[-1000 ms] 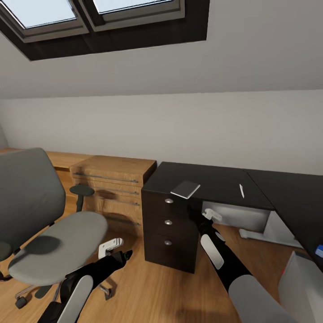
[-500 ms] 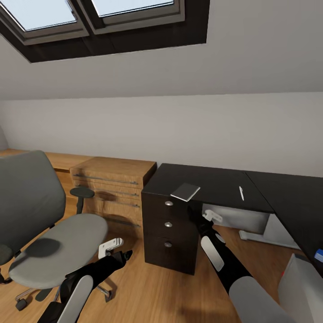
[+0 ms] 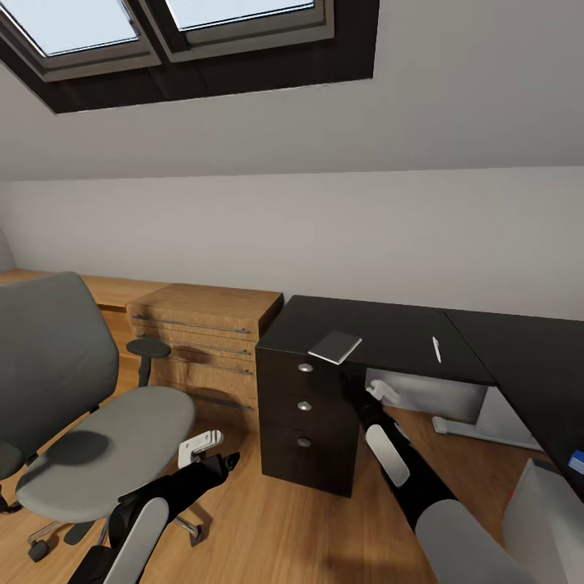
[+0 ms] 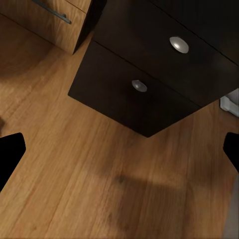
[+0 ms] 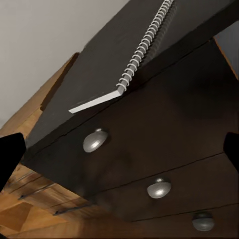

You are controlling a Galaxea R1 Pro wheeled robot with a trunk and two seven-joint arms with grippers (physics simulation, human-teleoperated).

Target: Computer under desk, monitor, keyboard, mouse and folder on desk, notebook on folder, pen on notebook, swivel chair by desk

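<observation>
Wood floor (image 3: 268, 519) seen under sloped white wall with roof windows. Black desk (image 3: 389, 328) taken as landmark. Notebook (image 3: 335, 345) laid flat on desk top, at front edge above drawers, spiral edge seen in right wrist view (image 5: 144, 47). Pen (image 3: 436, 348) laid on desk, well right of notebook. Swivel chair (image 3: 89, 422) parked left of desk, apart from it. Wooden chest (image 3: 207, 332) set between chair and desk. Left gripper (image 3: 212, 456) held low near chair seat, fingers spread apart. Right gripper (image 3: 377, 392) raised just under desk front edge, below notebook, fingers spread apart, nothing held.
</observation>
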